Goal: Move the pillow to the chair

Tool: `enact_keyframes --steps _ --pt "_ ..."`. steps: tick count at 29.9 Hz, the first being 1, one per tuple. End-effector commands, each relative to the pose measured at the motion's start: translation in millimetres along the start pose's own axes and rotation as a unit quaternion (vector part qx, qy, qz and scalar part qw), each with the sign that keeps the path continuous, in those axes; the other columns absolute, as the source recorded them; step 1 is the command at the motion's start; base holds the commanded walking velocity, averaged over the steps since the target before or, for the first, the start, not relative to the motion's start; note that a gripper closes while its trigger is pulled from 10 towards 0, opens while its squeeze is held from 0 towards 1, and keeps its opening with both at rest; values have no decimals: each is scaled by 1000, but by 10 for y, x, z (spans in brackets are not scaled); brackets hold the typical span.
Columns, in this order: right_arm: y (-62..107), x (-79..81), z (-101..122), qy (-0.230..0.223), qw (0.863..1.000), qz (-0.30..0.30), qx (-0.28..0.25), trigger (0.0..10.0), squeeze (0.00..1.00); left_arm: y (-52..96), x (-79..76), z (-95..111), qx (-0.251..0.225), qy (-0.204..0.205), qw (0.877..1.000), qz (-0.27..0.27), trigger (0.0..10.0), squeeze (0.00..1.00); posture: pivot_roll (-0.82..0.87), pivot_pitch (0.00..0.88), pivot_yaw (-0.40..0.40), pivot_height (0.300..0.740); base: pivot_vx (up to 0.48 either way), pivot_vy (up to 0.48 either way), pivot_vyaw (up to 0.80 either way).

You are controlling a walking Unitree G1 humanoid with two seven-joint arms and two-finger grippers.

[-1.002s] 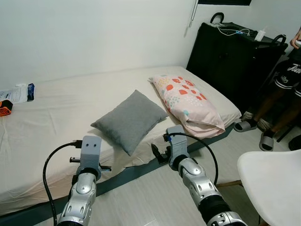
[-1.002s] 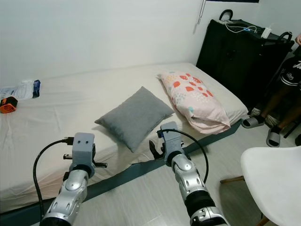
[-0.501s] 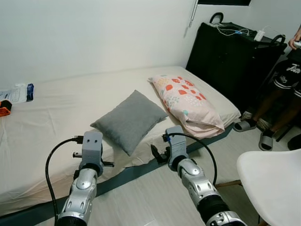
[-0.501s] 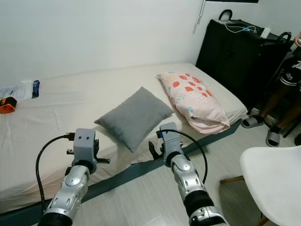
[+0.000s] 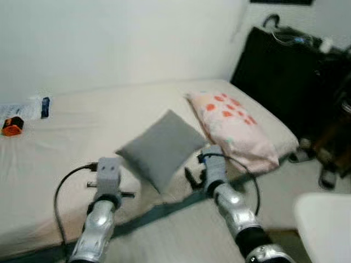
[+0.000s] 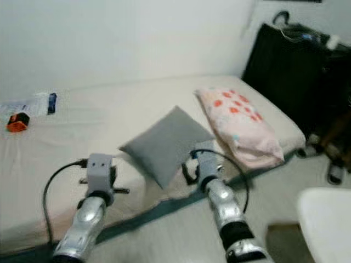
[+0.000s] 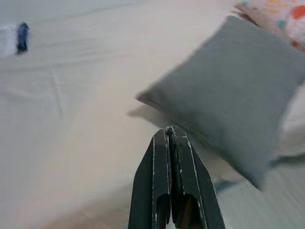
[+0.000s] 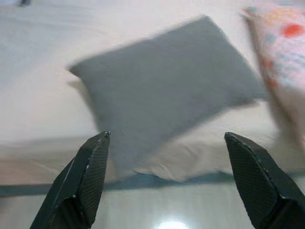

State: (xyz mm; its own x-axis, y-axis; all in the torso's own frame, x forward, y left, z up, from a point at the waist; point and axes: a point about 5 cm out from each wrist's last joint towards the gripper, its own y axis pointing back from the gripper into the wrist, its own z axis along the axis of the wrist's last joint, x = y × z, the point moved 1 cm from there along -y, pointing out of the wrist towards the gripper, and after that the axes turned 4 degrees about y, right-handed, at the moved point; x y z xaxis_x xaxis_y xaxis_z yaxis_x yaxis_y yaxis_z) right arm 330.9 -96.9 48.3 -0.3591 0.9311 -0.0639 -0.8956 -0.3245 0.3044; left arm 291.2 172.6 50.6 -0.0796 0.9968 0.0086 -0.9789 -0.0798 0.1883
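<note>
Head views blurred. Far left, upper-middle of frame: a small orange object (image 5: 11, 126) and a white packet with a blue end (image 5: 34, 107) lie on the bed (image 5: 71, 137), near the wall.

Lower left: left gripper (image 7: 169, 135) raised over the near part of the mattress, well short of the grey pillow (image 5: 160, 147). In the left wrist view its two black fingers (image 7: 159, 181) are pressed together, tips meeting, nothing between them.

Centre of frame: the grey pillow lies flat on the bed, turned like a diamond, one corner pointing toward the mattress edge.

Just right of centre, lower: right gripper (image 8: 167, 138) held in front of the bed edge, facing the grey pillow's near corner. In the right wrist view its fingers (image 8: 83, 176) are spread wide, the pillow seen between them, not touched.

Right of centre: a pink patterned pillow (image 5: 233, 126) lies lengthwise along the bed's right side, just beside the grey one.

Upper right: a black cabinet (image 5: 274, 71) against the wall. Lower right corner: the white chair (image 5: 324, 224), its seat partly in frame, well apart from the grey pillow.
</note>
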Motion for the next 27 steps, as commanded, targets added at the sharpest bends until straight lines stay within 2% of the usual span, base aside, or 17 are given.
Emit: enact_keyframes --steps 1,10,22,27 --pt "28 -111 -36 5 1000 -14 6 10000 0 8 -62 -3 0 3 1000 -9 10000 0 72 0 -117 740 330 0 0" --pt "33 -79 -63 13 1000 -3 13 10000 0 21 -50 -16 3 1 1000 -5 10000 0 68 0 -118 740 308 0 0" --pt "37 -12 -95 48 999 20 16 10000 0 55 -46 -56 10 -1 1000 -9 10000 0 65 0 -103 740 303 0 0" --pt "35 70 -71 61 997 52 9 10000 0 60 -44 -63 12 -2 1000 -9 10000 0 62 0 -103 740 303 0 800"
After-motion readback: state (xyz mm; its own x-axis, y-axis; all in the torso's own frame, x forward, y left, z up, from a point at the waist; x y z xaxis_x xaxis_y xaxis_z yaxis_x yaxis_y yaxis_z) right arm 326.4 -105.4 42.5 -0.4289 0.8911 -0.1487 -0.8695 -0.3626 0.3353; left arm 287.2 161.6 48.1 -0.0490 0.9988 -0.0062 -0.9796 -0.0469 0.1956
